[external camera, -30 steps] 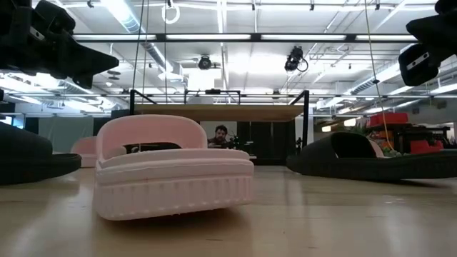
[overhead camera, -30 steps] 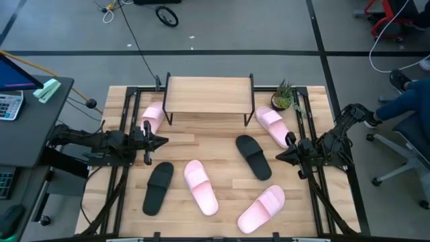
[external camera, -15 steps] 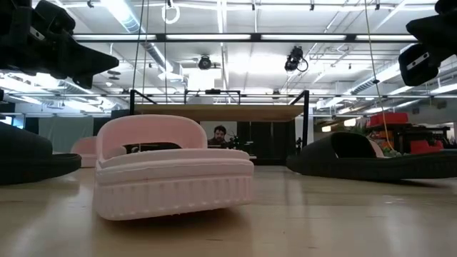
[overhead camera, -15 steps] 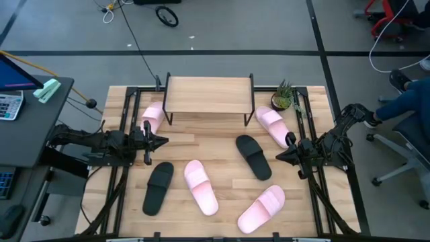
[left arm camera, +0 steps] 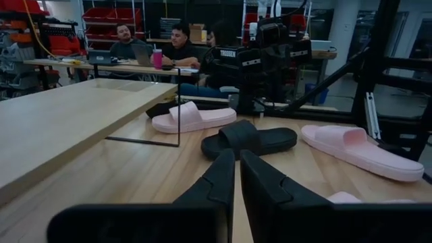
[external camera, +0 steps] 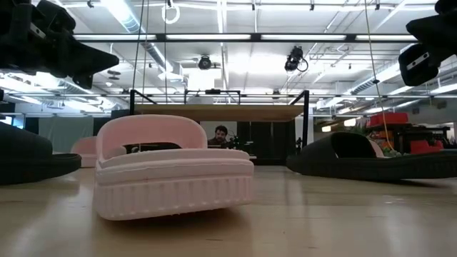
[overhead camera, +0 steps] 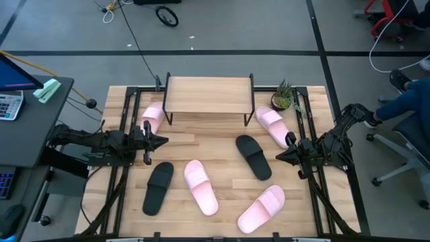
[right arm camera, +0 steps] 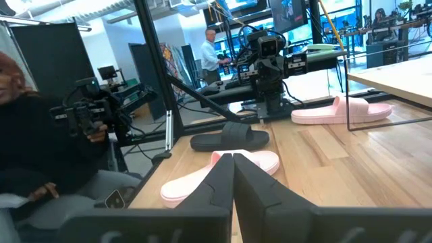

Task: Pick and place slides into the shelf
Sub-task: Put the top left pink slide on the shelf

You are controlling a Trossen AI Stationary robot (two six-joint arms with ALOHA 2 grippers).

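Six slides (overhead camera: 201, 187) scattered on the worktop (overhead camera: 222, 212), none on the shelf (overhead camera: 208, 94), left claw (overhead camera: 163, 141) narrow and empty, right claw (overhead camera: 279, 155) closed, empty, both above worktop edges

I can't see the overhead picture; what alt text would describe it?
Six slides, four pink and two black, lie scattered on a wooden table in front of a small empty shelf. The left claw and right claw hover shut at opposite sides, holding nothing.
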